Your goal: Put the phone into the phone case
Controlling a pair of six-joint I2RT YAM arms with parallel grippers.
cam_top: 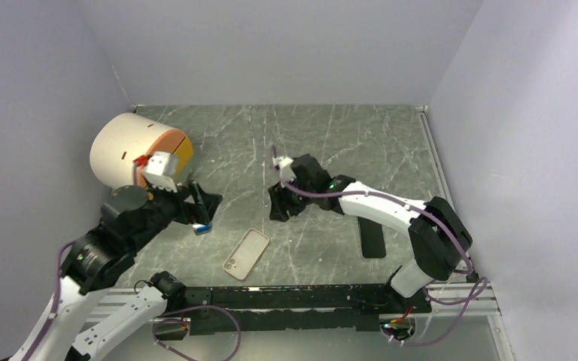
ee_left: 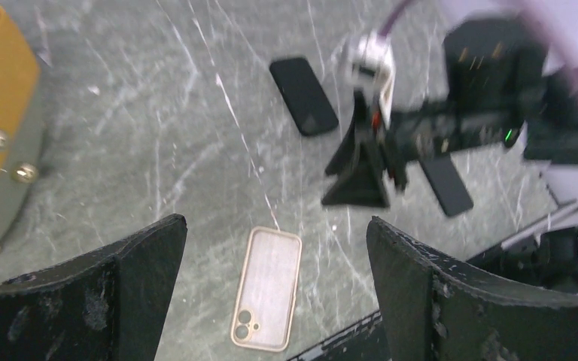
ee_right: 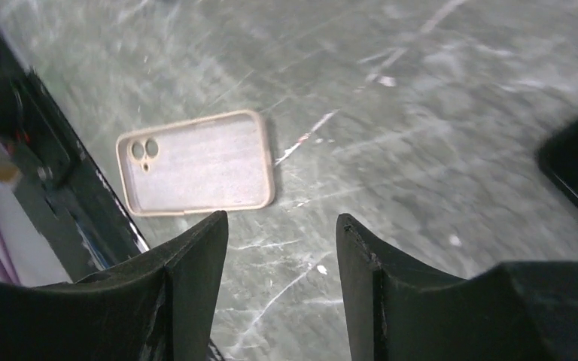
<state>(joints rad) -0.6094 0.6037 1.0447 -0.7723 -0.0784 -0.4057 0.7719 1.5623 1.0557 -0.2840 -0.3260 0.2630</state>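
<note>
The pale beige phone case [cam_top: 247,253] lies flat and empty on the grey marble table, inside up, camera cutout toward the near edge. It also shows in the left wrist view [ee_left: 266,288] and the right wrist view [ee_right: 196,163]. A black phone [cam_top: 374,239] lies flat to its right, near the right arm. The left wrist view shows that phone [ee_left: 445,184] and a second black phone [ee_left: 304,95] farther back. My left gripper [cam_top: 205,214] is open and empty, above and left of the case [ee_left: 275,226]. My right gripper [cam_top: 278,204] is open and empty, hovering behind the case [ee_right: 281,218].
A big beige drum with an orange face [cam_top: 132,147] stands at the back left beside the left wrist. A black rail [cam_top: 308,297] runs along the near table edge, close to the case. Pale walls close in the table on three sides.
</note>
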